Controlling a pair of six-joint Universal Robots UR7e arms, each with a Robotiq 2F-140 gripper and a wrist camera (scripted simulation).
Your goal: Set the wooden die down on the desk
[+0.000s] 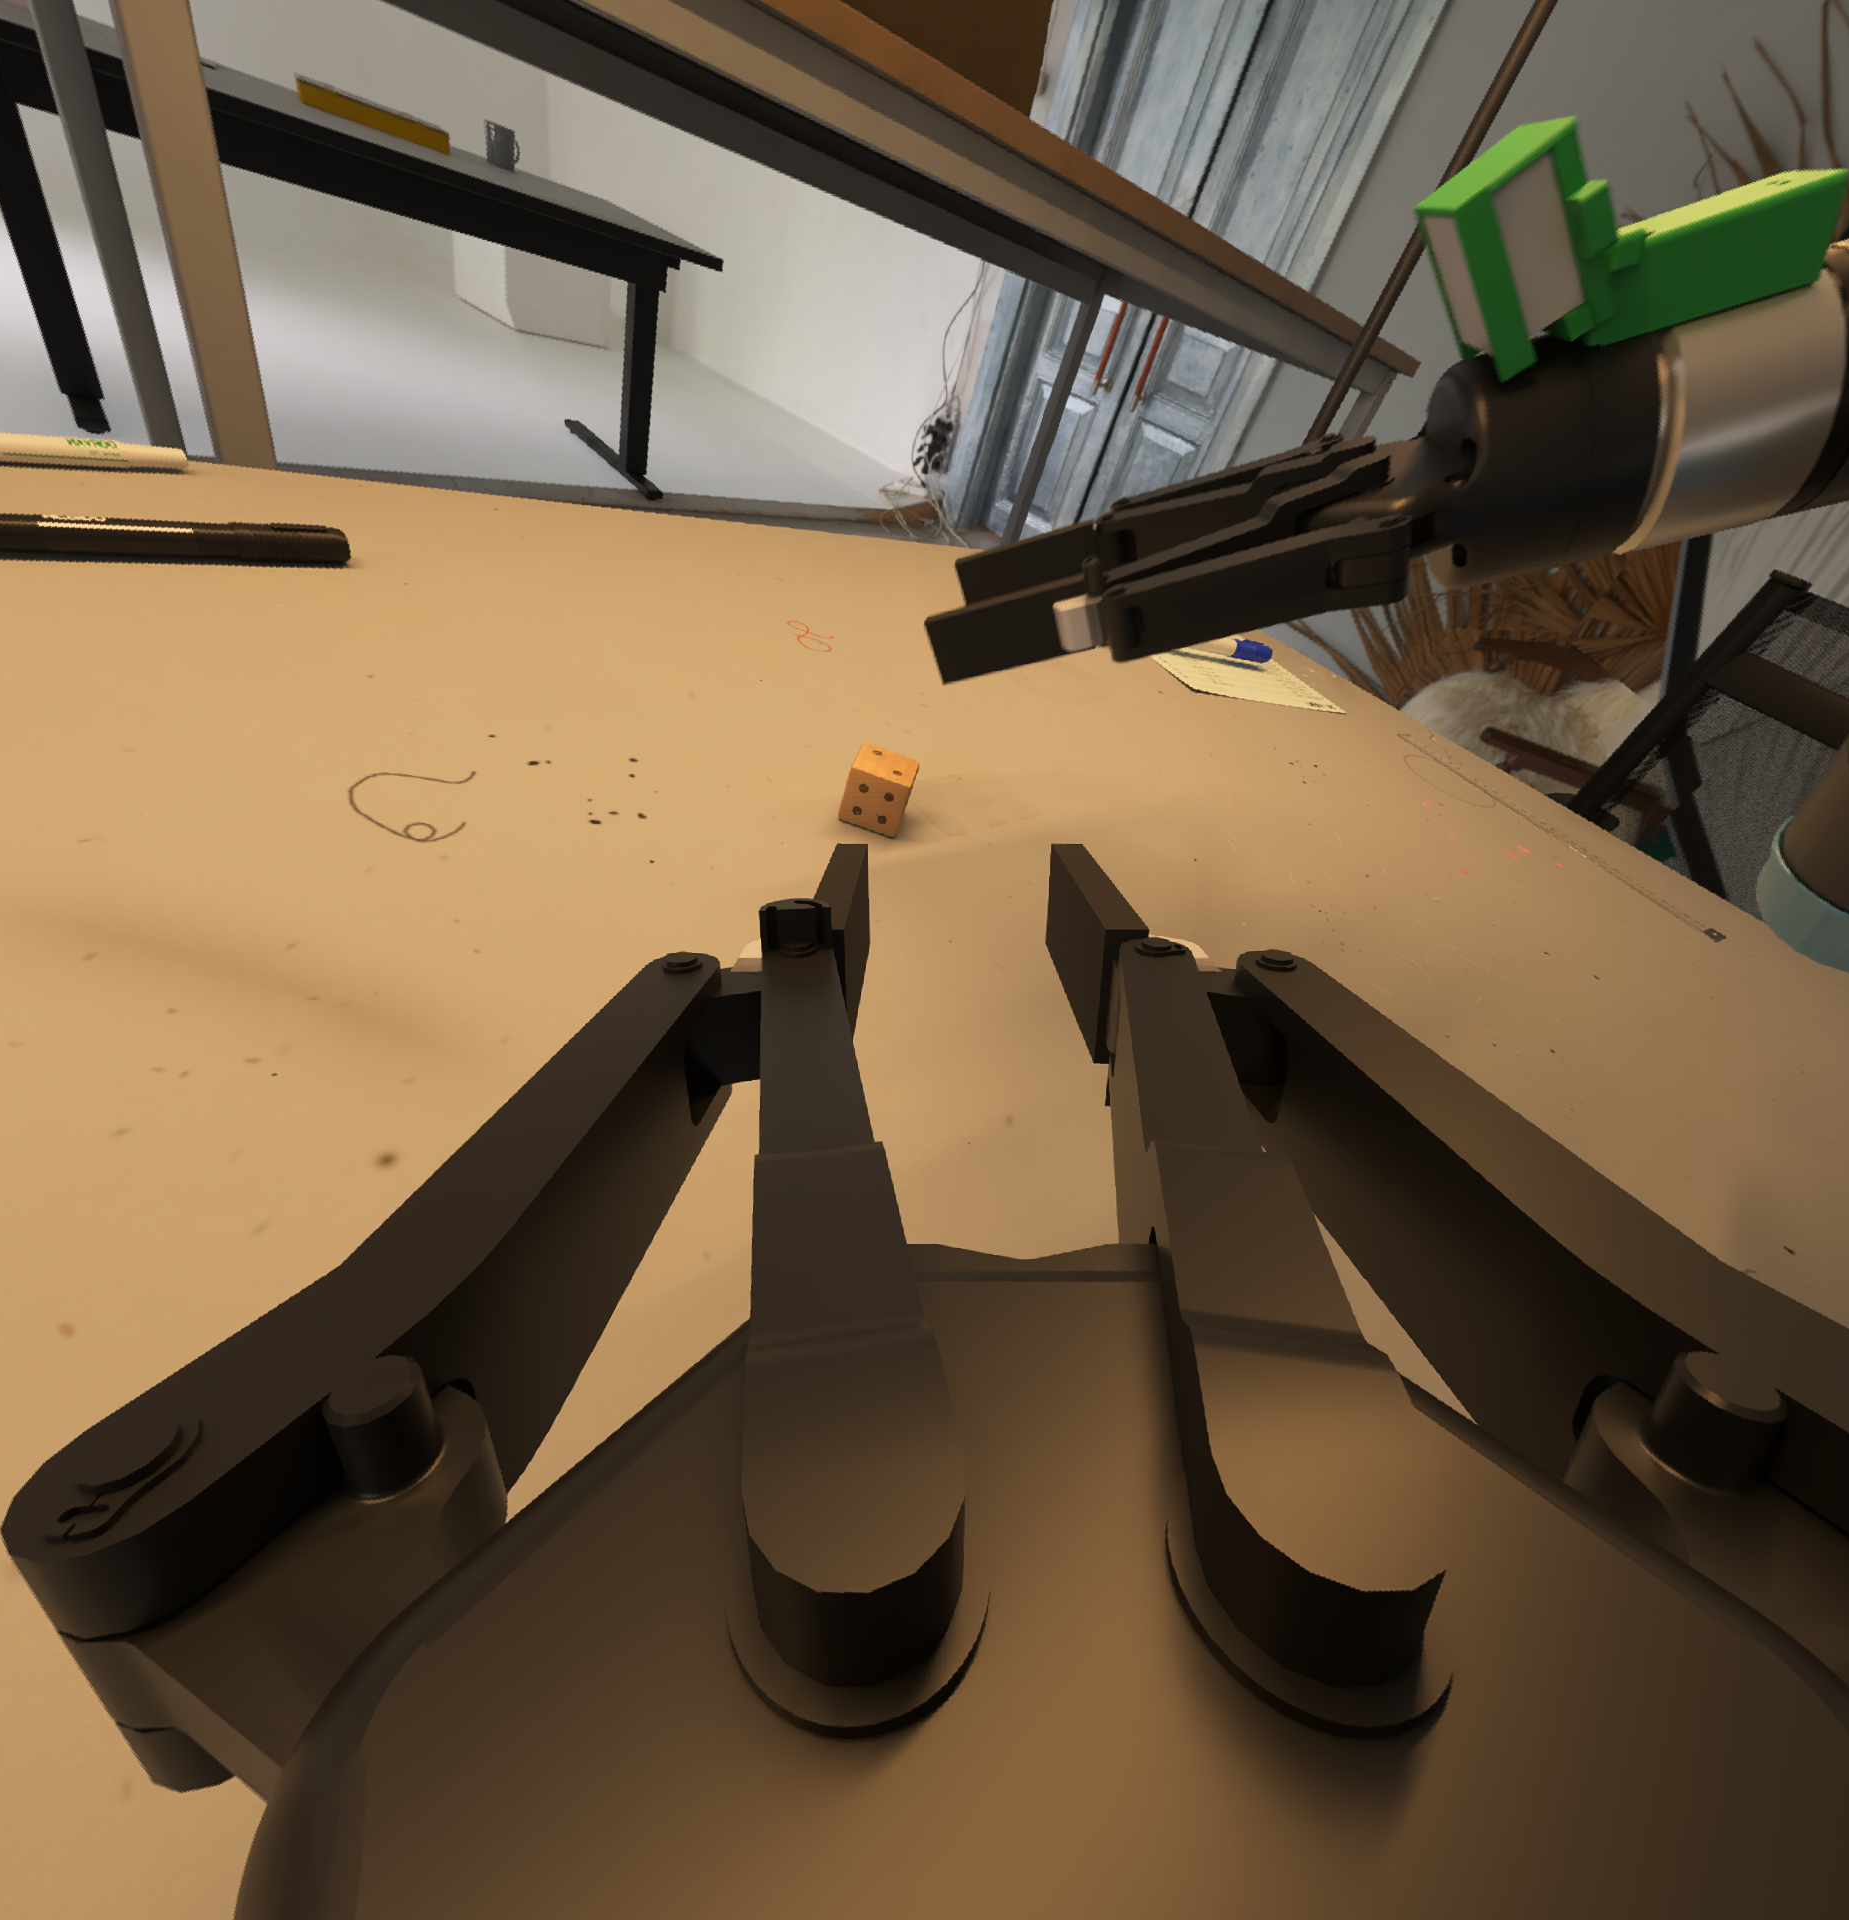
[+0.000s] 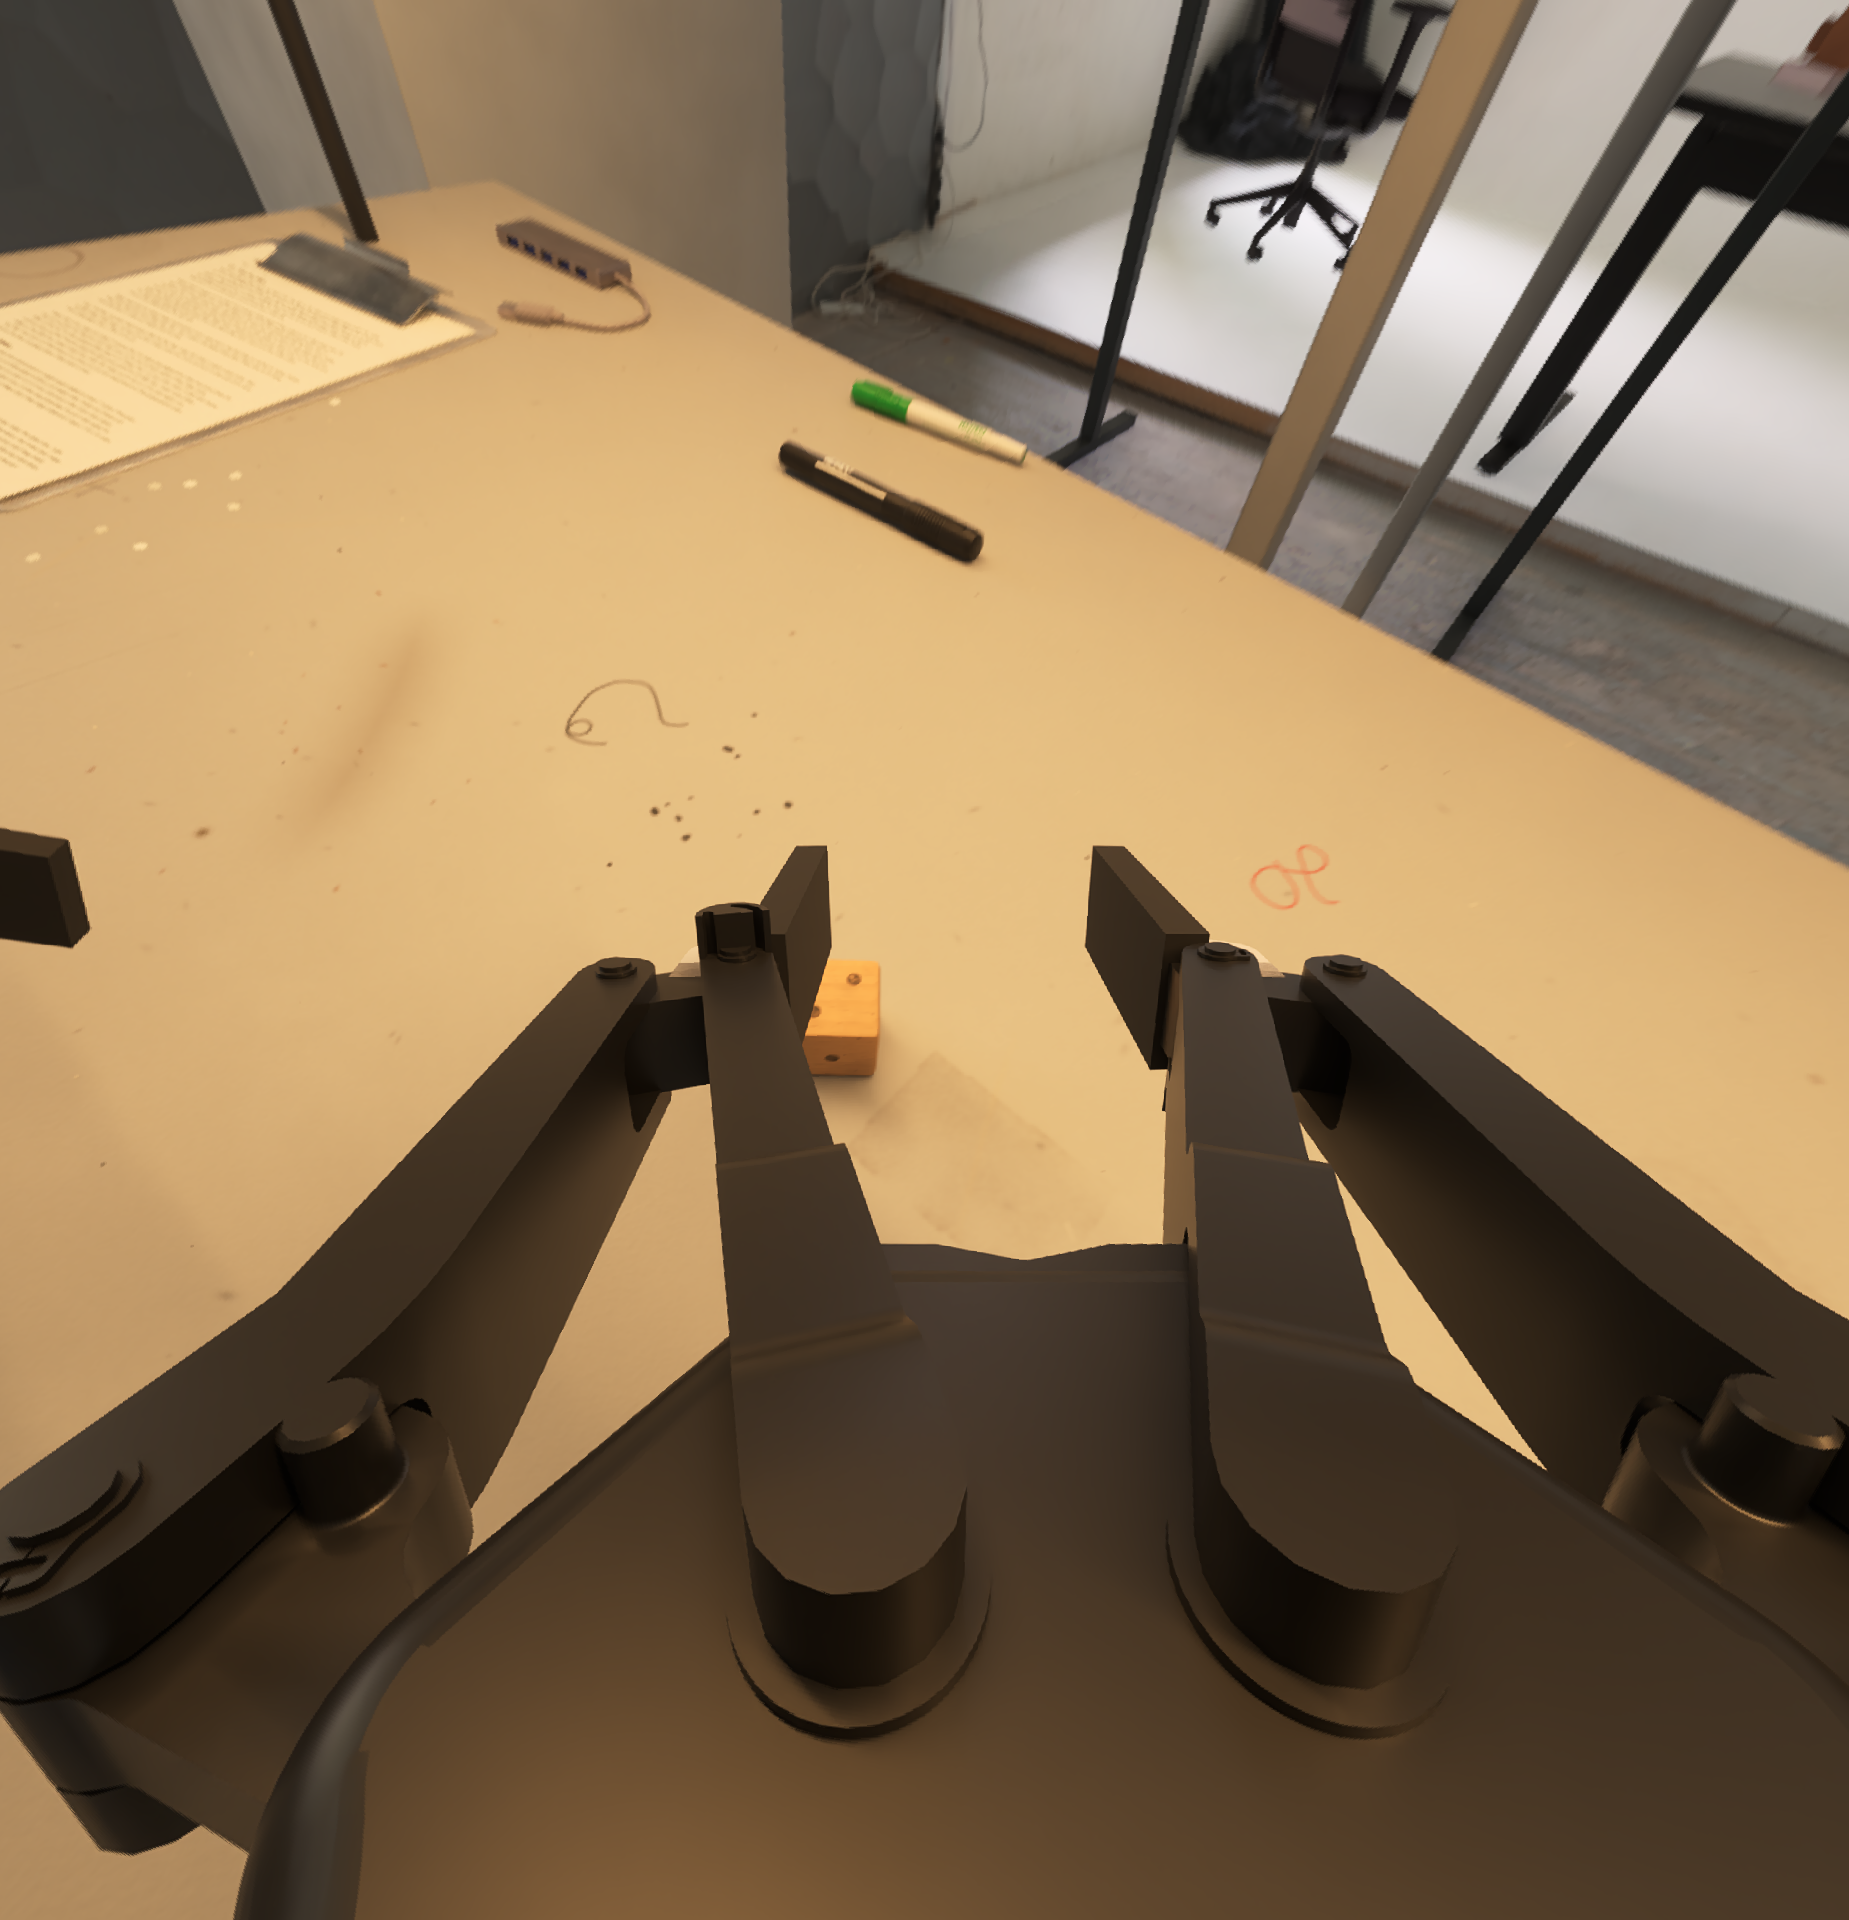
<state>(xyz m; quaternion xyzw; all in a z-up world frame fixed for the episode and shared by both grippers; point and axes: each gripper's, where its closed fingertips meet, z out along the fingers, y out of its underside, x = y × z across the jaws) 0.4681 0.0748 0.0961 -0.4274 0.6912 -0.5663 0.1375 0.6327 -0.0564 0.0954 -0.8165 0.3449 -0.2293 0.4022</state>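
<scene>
The wooden die [image 1: 878, 790] rests on the tan desk [image 1: 484, 987], free of both grippers. My left gripper [image 1: 958, 873] is open and empty, low over the desk, with the die just beyond its left fingertip. My right gripper [image 2: 959, 883] is open and empty above the desk. The die [image 2: 845, 1018] lies below it, partly hidden behind its left finger. In the left wrist view the right gripper [image 1: 949, 613] hovers above and to the right of the die. One fingertip of the left gripper [image 2: 26, 888] shows at the left edge of the right wrist view.
A black marker [image 2: 878, 501] and a green-capped marker [image 2: 935, 418] lie near the desk's far edge. A printed sheet [image 2: 172, 364], a lamp base [image 2: 354, 272] and a USB hub [image 2: 564, 252] sit at the far corner. A paper with a blue pen [image 1: 1247, 670] lies behind the right gripper.
</scene>
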